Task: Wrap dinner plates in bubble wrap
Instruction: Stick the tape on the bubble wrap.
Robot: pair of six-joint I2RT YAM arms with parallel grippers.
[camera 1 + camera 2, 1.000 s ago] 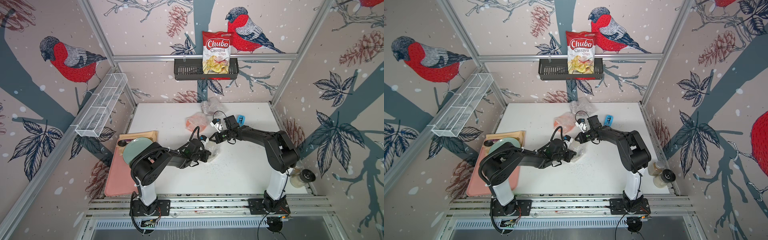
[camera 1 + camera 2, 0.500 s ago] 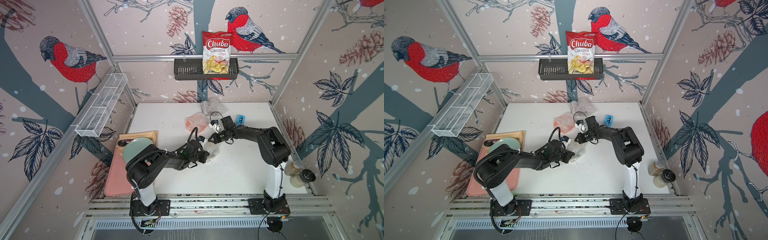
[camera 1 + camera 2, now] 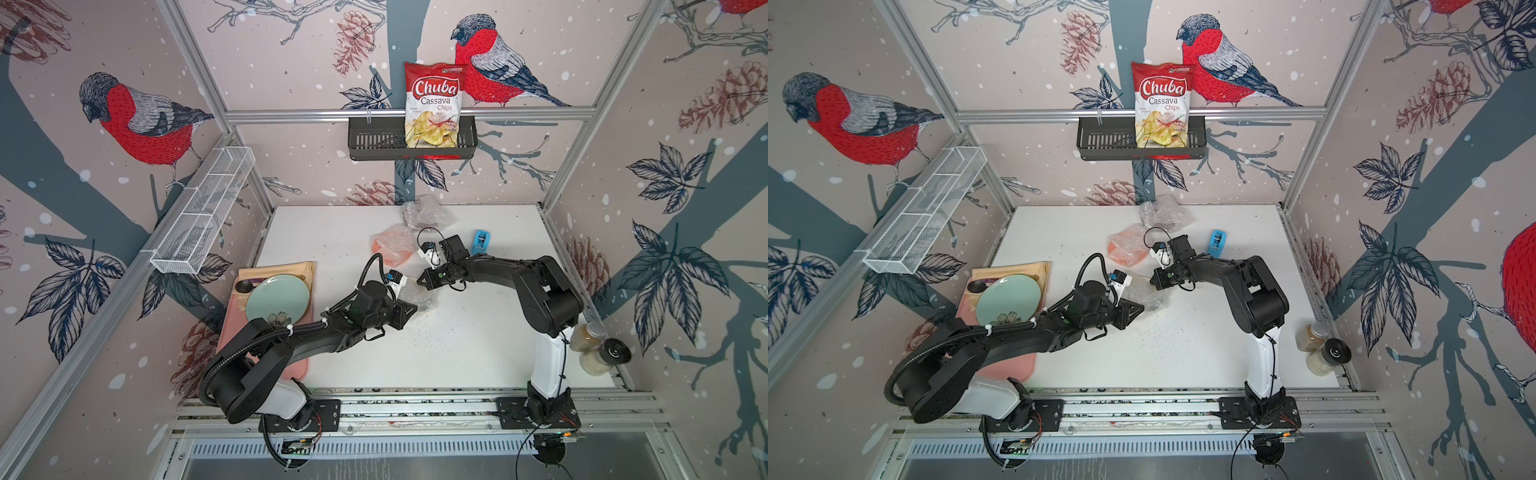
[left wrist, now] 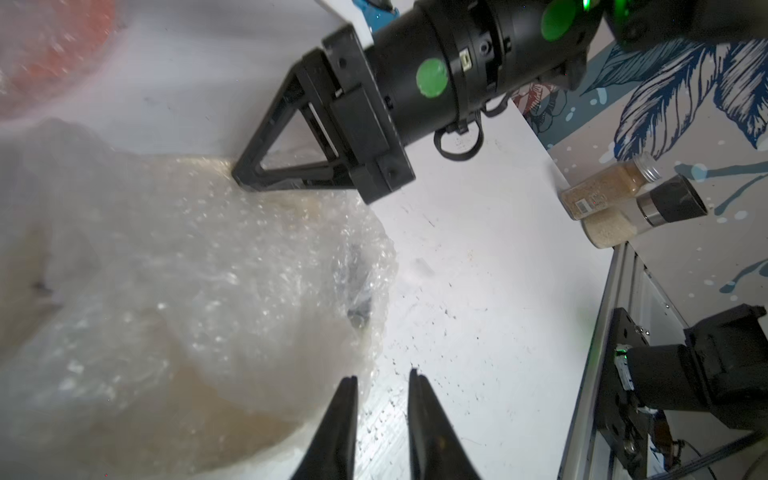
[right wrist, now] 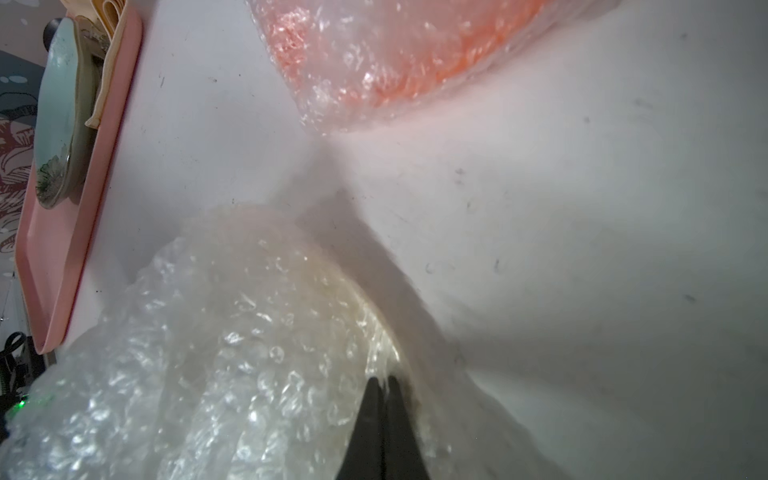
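A cream plate [image 4: 232, 419] lies mid-table inside crinkly bubble wrap [image 3: 420, 296] [image 3: 1149, 298] [image 5: 216, 353]; a bit of its dark rim shows through. My left gripper [image 4: 382, 376] [image 3: 411, 309] [image 3: 1140, 309] is open a little at the wrap's near edge, holding nothing. My right gripper [image 5: 384, 379] [image 3: 420, 279] [image 4: 237, 174] is shut, pinching the wrap's far edge against the table. An orange plate [image 3: 392, 249] [image 5: 415, 54] sits wrapped just behind. Another bubble-wrapped bundle [image 3: 426, 214] lies by the back wall, contents unclear.
A pale green plate [image 3: 277, 298] rests on a pink tray [image 3: 291, 365] at the left. A blue tape dispenser [image 3: 482, 241] stands behind the right arm, and spice jars [image 3: 594, 345] at the front right edge. On the walls hang a chips bag [image 3: 434, 104] and a wire basket [image 3: 203, 216].
My left gripper's jaws have parted, letting go of the wrap, and drawn back slightly. The right gripper stays shut at the wrap's far edge.
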